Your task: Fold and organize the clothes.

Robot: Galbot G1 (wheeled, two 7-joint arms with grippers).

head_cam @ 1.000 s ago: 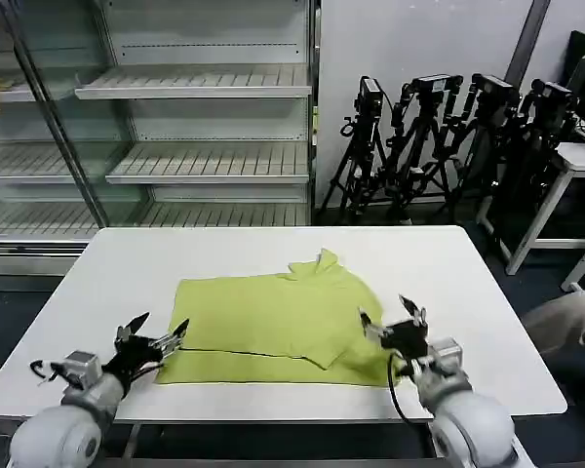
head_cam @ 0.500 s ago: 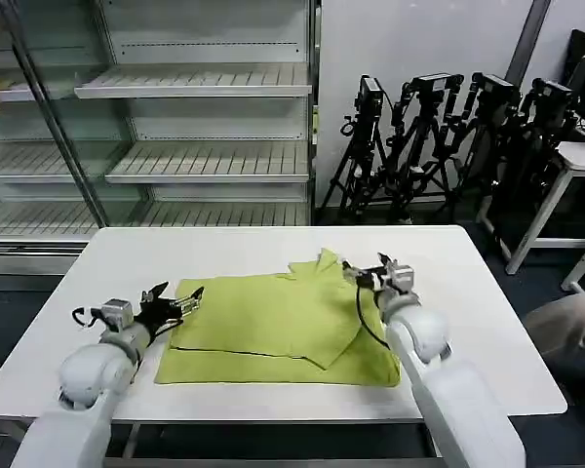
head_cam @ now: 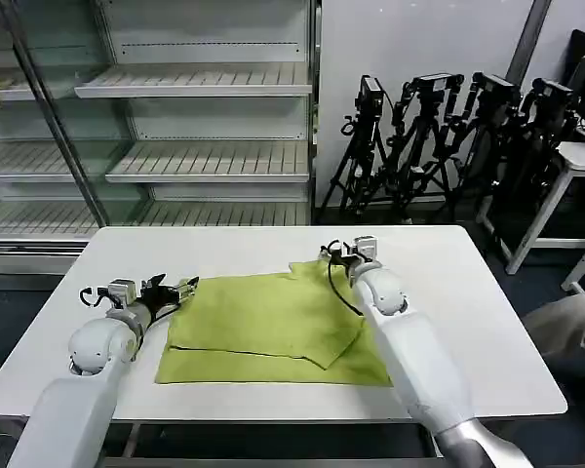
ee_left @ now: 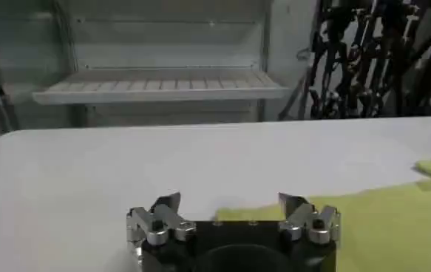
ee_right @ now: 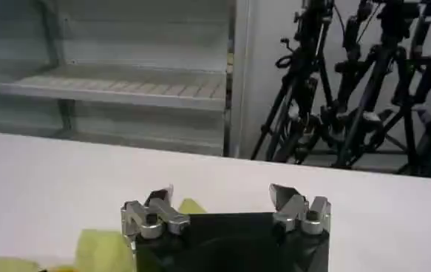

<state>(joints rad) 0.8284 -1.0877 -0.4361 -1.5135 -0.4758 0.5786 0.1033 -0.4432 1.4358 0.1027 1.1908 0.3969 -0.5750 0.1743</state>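
A lime yellow-green cotton T-shirt (head_cam: 273,327) lies partly folded on the white table (head_cam: 468,292) — collar rumpled at its far edge. The left gripper (head_cam: 172,294) and right gripper (head_cam: 334,254) gape empty; contact with the cloth seems unclear.

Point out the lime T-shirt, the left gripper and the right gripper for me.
Lime yellow-green cotton T-shirt (head_cam: 263,322), head view, middle of the folded body.
Left gripper (head_cam: 180,291), head view, between its open fingertips.
Right gripper (head_cam: 333,255), head view, between its open fingertips.
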